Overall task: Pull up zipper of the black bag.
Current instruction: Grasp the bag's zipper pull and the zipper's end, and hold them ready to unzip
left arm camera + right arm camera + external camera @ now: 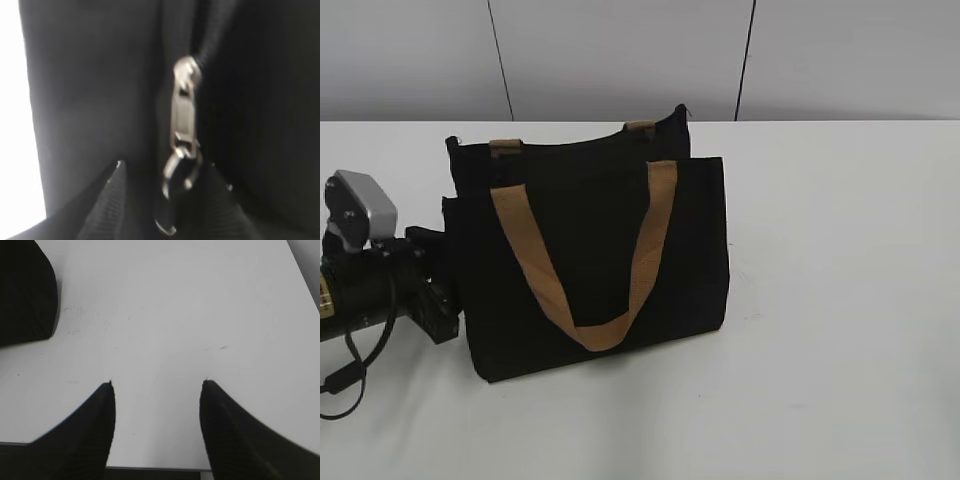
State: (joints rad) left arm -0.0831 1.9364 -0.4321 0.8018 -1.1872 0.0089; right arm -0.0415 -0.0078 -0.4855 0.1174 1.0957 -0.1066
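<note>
Left hand [167, 172] spread around zipper [182, 130] on black bag [590, 250], right hand [156, 390] spread above table [175, 315]

Lighting even and diffuse; left wrist view soft.
Desk [840, 300] bright, faint shadow under black bag [590, 250]. Zipper [182, 125] blurred close-up; white strip at left edge overexposed. Right wrist view sharp, evenly lit.

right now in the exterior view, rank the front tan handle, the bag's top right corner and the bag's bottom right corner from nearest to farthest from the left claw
1. Front tan handle, hanging down the black bag's front face, closest to the left claw at the bag's left side.
2 and 3. Top right corner at the back and bottom right corner at the front: both farther, too close to call.
</note>
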